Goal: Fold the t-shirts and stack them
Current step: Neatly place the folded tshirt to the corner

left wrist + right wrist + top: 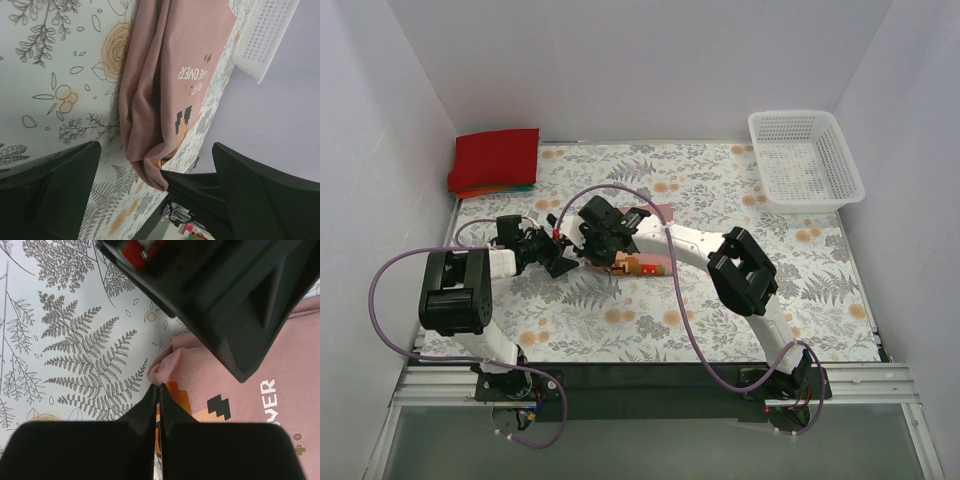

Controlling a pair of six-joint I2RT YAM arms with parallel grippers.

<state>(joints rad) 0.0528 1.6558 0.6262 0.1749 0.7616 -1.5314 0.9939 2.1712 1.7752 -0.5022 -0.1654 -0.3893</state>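
Pinching the pink t-shirt (235, 385) at table centre, the right gripper (158, 390) is clamped together; at its 9 o'clock the left gripper (156, 146) gapes wide, empty; folded t-shirts (495, 160) at 10 o'clock

Left arm (455, 290) and right arm (745, 270) are both showing white links between boxy black joint housings. Lilac cables (372, 298) are running from each wrist down to the bases (510, 385) on a black rail (640, 375). Fingers (50, 190) are looking matte black, wedge-shaped
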